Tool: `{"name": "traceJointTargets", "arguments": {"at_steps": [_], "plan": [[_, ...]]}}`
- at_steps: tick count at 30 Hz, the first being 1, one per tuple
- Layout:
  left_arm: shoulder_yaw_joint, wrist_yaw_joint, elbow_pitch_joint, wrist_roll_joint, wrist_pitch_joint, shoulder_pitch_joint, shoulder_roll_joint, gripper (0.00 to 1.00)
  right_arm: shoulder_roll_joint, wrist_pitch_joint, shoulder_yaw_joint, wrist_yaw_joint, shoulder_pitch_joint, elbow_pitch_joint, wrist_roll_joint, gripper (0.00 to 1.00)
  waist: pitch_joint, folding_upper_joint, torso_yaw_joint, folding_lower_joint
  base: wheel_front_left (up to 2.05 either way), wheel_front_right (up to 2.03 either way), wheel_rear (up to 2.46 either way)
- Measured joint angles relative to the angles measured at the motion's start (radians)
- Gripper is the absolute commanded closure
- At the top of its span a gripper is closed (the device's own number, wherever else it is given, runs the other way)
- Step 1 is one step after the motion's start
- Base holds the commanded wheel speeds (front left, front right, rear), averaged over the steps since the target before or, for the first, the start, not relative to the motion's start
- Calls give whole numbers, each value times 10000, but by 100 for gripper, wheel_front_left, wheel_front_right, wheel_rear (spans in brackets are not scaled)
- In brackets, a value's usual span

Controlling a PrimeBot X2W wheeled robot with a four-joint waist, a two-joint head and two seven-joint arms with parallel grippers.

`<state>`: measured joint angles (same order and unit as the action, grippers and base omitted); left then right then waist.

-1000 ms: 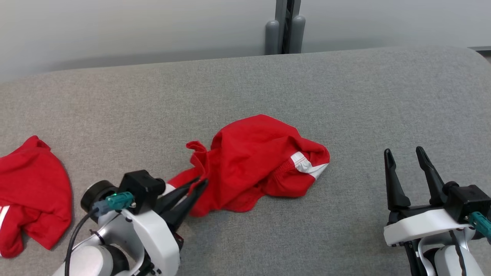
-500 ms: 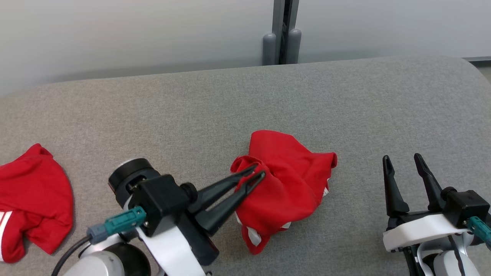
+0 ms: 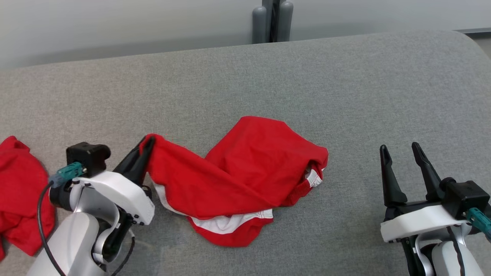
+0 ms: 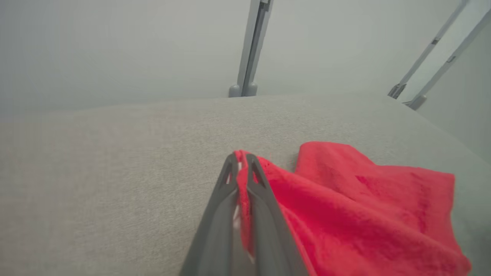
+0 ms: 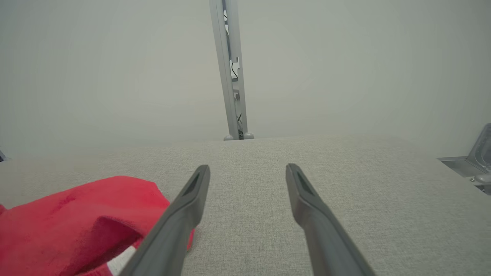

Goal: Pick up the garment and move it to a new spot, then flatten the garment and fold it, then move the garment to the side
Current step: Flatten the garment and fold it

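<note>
Left gripper (image 3: 147, 142) clamped on a corner of the garment (image 3: 249, 161). Its jaws are almost together, with red cloth pinched at the tips. In the left wrist view the cloth runs down between the two fingers (image 4: 224, 199) and spreads off to that view's right. The held corner is stretched out toward the robot's left, and the rest trails across the surface (image 3: 345, 96).

The garment is red with white trim. It sits mid-surface, slightly left of centre, crumpled. A white band shows along its near edge and a white patch at its right end.

Right gripper (image 3: 399, 147) is low right with jaws wide and nothing between them, fingers pointing up the head view. It is well apart from the garment. Cannot tell if it touches the surface. In the right wrist view the garment's end lies partly behind one finger (image 5: 180, 214).

Around: a second red cloth (image 3: 19, 191) lies at the far left, cut off by the frame. It is close beside the left arm (image 3: 111, 191) and apart from the garment. The arm stands between the two.

A grey post (image 3: 270, 19) rises behind the back edge, about mid-width, against a pale wall. Slanted bars (image 4: 433, 57) show off the surface's right end in the left wrist view. A metal bracket (image 5: 479, 161) sits past that same end in the right wrist view.

Room: bare grey fabric runs between the garment and the right gripper. It also covers the whole back half and runs right to the rounded back corner. The back edge is straight. The left side is tight, with the arm and second cloth there. The near edge is out of frame.
</note>
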<state>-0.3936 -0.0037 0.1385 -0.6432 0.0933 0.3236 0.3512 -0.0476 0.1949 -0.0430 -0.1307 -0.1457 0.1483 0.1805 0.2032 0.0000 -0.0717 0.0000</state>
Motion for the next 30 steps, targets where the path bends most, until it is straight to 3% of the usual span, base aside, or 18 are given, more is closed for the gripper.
{"name": "traceJointTargets", "arguments": {"at_steps": [8, 9, 10, 15, 20, 26, 30], "plan": [[564, -188, 4213, -387, -1515, 925, -696, 100, -4, -10, 44, 0, -135, 33, -84, 0, 346, 0, -33, 0, 0, 0, 0], [596, -247, 4541, -443, -1626, 1029, -761, 57, 0, -10, 36, 2, -152, 48, -86, 0, 368, 0, -22, 0, 0, 0, 0], [585, -307, 4853, -441, -1799, 1150, -832, 2, -4, -8, 35, 0, -173, 75, -90, 0, 381, 0, -6, 0, 0, 0, 0], [545, -470, 5795, -215, -2840, 1568, -972, 0, -2, -8, 44, 2, -207, 186, -100, 0, 361, 0, 71, 0, 0, 0, 0], [802, -161, 5914, 278, -3459, 1567, -761, 0, -2, -12, 31, 0, -205, 215, -132, 0, 227, 0, 194, 0, 0, 0, 0], [1960, 330, 3802, 1049, -3538, 888, -577, 0, -4, -27, 25, 0, -181, 4, -207, 0, 58, 0, 401, 0, 0, 0, 0], [2604, 493, 2128, 1707, -3549, -48, -803, 0, -2, -88, -42, 0, -128, -107, -230, 0, -89, 0, 519, 0, 0, 0, 0]]}}
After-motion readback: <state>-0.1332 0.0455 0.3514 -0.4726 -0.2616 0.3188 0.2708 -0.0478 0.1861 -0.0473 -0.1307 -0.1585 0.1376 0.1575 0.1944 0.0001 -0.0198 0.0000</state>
